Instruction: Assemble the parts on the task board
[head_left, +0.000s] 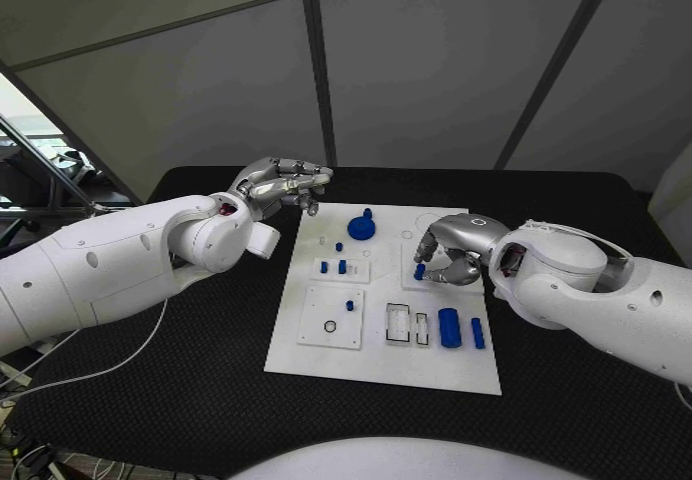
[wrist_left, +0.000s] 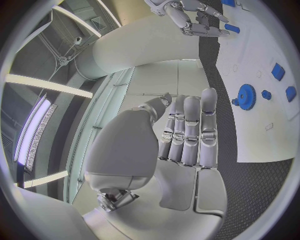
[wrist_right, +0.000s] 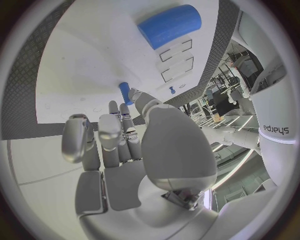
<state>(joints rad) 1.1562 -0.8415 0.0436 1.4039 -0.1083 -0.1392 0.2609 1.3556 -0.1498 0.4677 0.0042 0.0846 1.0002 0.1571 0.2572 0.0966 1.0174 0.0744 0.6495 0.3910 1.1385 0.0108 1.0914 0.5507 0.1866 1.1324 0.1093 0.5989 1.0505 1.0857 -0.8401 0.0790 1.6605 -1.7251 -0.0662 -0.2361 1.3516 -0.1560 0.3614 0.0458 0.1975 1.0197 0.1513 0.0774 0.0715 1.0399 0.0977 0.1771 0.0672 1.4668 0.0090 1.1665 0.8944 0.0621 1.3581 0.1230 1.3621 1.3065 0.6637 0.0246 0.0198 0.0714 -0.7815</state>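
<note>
Silver right hand (head_left: 450, 252), white task board (head_left: 378, 372)

Item count, head view

One white task board (head_left: 378, 372); one blue gear (head_left: 361, 227); one large blue cylinder (head_left: 450, 328); one slimmer blue bar (head_left: 477, 333) beside it; about six small blue pegs, e.g. (head_left: 342, 267); two hands: left hand (head_left: 283, 183), right hand (head_left: 447, 256).

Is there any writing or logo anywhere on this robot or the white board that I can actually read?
"sharpa", on the robot's white arm in the right wrist view.
Task board: no readable text; any faint marks on it are too small to read.
</note>
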